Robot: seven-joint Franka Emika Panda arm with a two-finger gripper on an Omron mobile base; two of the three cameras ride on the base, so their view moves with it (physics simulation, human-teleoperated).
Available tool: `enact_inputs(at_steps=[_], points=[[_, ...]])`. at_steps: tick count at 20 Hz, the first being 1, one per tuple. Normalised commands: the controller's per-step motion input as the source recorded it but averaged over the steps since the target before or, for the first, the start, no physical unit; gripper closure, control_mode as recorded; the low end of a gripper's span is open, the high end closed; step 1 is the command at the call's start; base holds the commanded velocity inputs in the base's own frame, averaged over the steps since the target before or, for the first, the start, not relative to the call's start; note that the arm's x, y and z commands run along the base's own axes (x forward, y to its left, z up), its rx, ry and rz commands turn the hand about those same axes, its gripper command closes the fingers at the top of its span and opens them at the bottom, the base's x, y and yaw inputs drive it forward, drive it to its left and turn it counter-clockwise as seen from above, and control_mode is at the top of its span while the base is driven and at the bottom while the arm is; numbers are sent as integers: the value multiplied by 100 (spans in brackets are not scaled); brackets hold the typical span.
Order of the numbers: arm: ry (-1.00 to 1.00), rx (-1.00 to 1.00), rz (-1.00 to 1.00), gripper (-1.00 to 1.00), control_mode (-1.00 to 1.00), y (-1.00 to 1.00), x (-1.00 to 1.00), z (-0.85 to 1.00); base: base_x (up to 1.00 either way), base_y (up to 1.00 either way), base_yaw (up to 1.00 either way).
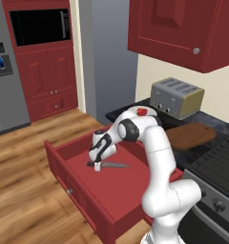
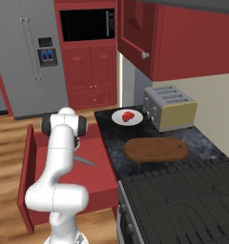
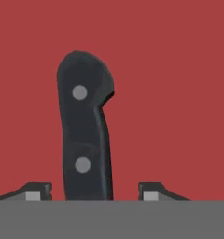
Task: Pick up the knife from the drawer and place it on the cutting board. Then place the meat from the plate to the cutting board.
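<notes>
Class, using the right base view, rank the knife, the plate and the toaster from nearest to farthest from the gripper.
1. knife, in the drawer, at the gripper.
2. plate, on the counter's far-left corner.
3. toaster, farther right, by the wall.

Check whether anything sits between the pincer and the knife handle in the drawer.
Nothing visible does. In the hand view the knife handle lies on the bare drawer floor, directly between the pincer fingertips, with open gaps on both sides and no other object near it.
</notes>
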Motion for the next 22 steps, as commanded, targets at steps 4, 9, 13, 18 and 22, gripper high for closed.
enact_inputs(at_steps=[4, 9, 13, 18, 22], points=[[2, 1, 0, 100, -100, 15, -12, -53, 0, 0, 0], [2, -2, 0, 100, -100, 4, -22, -22, 0, 0, 0], [0, 0, 0, 100, -100, 0, -1, 14, 0, 0, 0], [20, 0, -5, 100, -100, 8, -21, 72, 0, 0, 0], [25, -2, -23, 100, -100, 15, -42, 78, 0, 0, 0]])
